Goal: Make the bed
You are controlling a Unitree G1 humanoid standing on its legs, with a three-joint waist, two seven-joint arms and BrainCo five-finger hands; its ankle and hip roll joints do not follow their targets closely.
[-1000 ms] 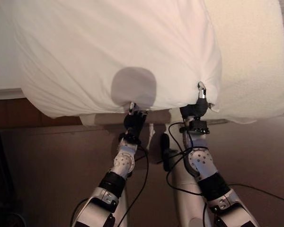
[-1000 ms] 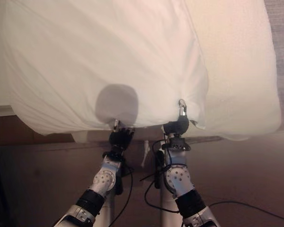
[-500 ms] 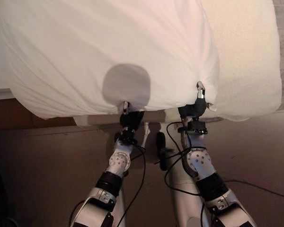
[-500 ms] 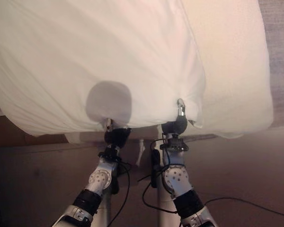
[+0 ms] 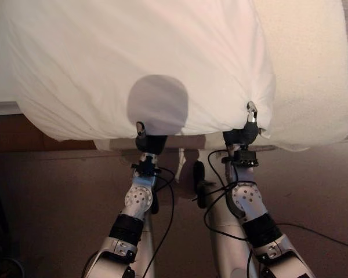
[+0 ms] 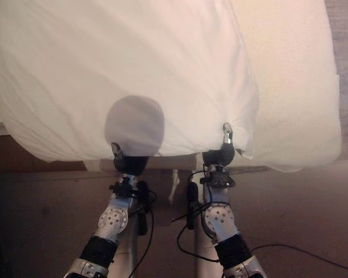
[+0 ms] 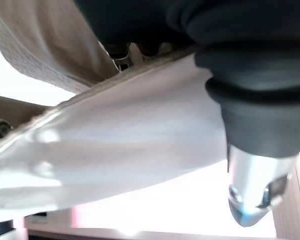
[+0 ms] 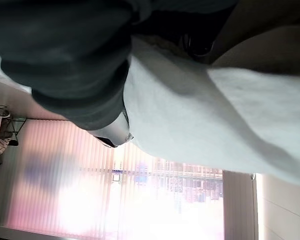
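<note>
spread over the bed [image 5: 313, 69], a white duvet [image 5: 139, 58] with its near edge hanging past the side. reached at that edge near the middle by the open left hand [image 5: 144, 138], thumb on top. pinched near the corner by the right hand [image 5: 247, 128], fingers curled under the cloth.

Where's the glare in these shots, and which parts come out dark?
Right wrist view: the window behind the blinds is washed out to white. Left wrist view: the background past the white cover is blown out too. Left eye view: the cover has a dark round shadow near its front edge, without glare, while the floor below the bed is dim.
</note>
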